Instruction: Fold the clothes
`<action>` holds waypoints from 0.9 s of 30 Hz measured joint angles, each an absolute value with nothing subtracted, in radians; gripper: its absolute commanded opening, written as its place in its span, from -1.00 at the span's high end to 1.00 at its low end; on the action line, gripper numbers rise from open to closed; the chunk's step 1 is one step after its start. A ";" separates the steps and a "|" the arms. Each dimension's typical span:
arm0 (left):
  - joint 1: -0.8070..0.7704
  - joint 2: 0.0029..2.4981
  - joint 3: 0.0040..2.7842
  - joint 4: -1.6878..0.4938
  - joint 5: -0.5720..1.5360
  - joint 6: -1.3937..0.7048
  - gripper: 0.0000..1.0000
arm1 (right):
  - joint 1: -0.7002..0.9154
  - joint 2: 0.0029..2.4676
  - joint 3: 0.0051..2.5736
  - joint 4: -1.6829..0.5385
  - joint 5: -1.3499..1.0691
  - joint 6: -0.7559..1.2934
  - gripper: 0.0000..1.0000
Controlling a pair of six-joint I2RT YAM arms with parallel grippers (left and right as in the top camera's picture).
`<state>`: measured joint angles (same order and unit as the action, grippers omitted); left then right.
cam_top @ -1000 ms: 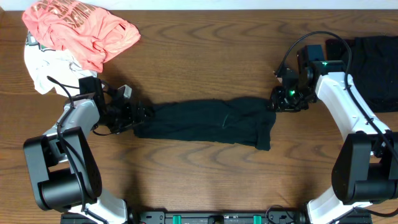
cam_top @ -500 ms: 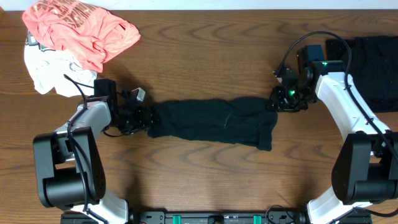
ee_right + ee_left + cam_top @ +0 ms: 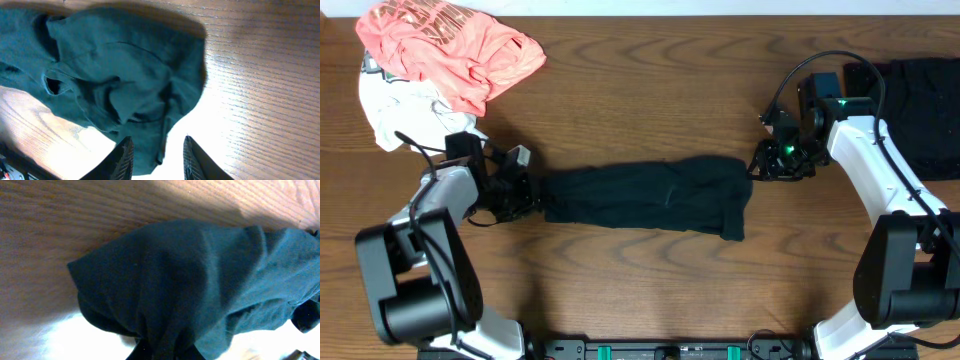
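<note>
Brown wood-grain table, lit from above. The black garment lies across the middle as a long rumpled band, its lower right corner sagging toward the near edge. The left gripper meets the band's left end. Its fingers are hidden in the wrist view, but the cloth gathers into a tight pinch at the bottom of that view, so I read it as clamped on the fabric. The right gripper sits at the right end with its fingers partly open and a cloth edge lying loosely between them, so it is released. The coral-pink tee and the white garment are heaped at far left. A second black piece lies at far right, well apart. Risks: with only one end held, any pull from the left drags the whole band instead of tensioning it, which adds wrinkles. If the right closes here it may catch several stacked layers or only the hem, giving a skewed fold. The sagging corner could tuck under.
</note>
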<state>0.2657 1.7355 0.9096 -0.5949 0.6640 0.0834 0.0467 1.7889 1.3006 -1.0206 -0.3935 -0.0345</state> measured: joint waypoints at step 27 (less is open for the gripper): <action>-0.190 1.411 0.921 -0.581 0.383 0.033 0.86 | 0.041 1.789 1.301 -1.036 -0.393 -0.038 0.34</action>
